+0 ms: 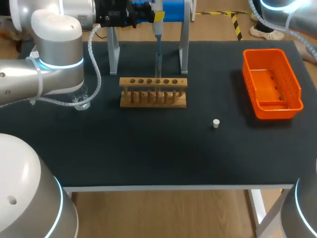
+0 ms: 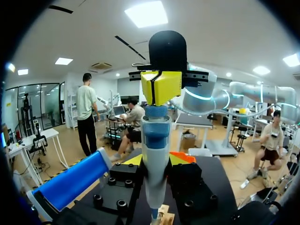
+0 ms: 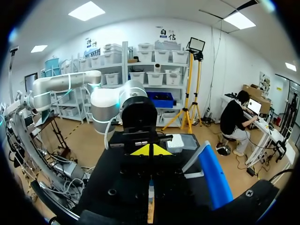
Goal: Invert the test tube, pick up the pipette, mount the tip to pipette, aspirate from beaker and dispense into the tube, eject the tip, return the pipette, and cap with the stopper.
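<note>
Start at the left edge of the surface (image 1: 148,148). A clear glass beaker (image 1: 83,102) stands there, partly under the elbow of your left arm (image 1: 54,59). That arm comes in from the left and runs toward the far edge.

In the left wrist view, your left gripper (image 2: 154,160) is clenched on the pipette (image 1: 158,30), with a yellow tip on each side of the grey-and-blue body. The pipette hangs upright over the middle of the far edge, between the two grey uprights of a stand (image 1: 184,49). Its narrow lower end points down at the top holes of the wooden rack (image 1: 153,92), which sits just in front of the stand.

You cannot make out the test tube clearly. There is only a glassy hint under the pipette at the rack, at the lower margin of the left wrist view.

Your right gripper (image 3: 150,150) faces the left one from the other side. Its two yellow tips are pressed together with nothing between them. The left wrist view shows them right at the pipette's top end.

To the right of the rack and nearer the front edge, the small white stopper (image 1: 216,123) stands alone, well apart from everything else. Toward the far right corner lies an orange basket (image 1: 248,82), with its long side running from the far edge toward the front.
</note>
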Tool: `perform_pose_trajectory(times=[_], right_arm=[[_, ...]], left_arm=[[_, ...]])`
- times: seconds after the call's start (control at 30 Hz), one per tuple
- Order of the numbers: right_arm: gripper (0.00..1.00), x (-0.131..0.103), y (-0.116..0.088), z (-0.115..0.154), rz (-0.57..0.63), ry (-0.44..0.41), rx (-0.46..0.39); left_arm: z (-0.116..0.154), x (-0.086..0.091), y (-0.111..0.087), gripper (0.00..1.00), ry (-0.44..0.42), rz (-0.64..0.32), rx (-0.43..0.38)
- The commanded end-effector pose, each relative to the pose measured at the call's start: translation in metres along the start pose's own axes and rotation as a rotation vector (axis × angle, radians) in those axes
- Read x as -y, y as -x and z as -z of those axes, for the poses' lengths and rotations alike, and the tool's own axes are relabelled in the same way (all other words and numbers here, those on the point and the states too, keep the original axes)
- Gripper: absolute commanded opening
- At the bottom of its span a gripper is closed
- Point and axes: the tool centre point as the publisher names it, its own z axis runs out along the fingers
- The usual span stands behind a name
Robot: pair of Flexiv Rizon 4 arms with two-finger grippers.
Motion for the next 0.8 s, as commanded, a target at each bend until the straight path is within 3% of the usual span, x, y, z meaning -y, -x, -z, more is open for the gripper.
perform_pose_trajectory(times=[0.03,0.33,0.37,0.4,0.43,0.47,0.8], right_arm=[[0.00,0.006,0.001,-0.003,-0.003,-0.007,-0.005],[0.00,-0.015,0.001,0.026,0.050,0.050,0.027],[0.07,-0.015,0.000,0.030,0.054,0.055,0.031],[0.28,-0.014,-0.001,0.033,0.057,0.056,0.034],[0.78,-0.012,-0.003,0.040,0.066,0.059,0.040],[1.00,-0.010,-0.004,0.045,0.070,0.061,0.043],[1.00,0.045,-0.032,0.074,0.112,0.036,0.043]], left_arm=[[0.000,0.006,0.001,0.00,-0.004,-0.001,0.001],[0.000,0.006,0.001,0.00,-0.004,-0.001,0.001],[0.000,0.006,0.001,0.00,-0.004,-0.001,0.001],[0.000,0.006,0.001,0.00,-0.004,-0.001,0.001],[0.000,0.006,0.001,0.00,-0.004,-0.001,0.001],[0.000,0.006,0.001,0.00,-0.004,-0.001,0.001],[0.000,0.006,0.001,0.00,-0.004,-0.001,0.001]])
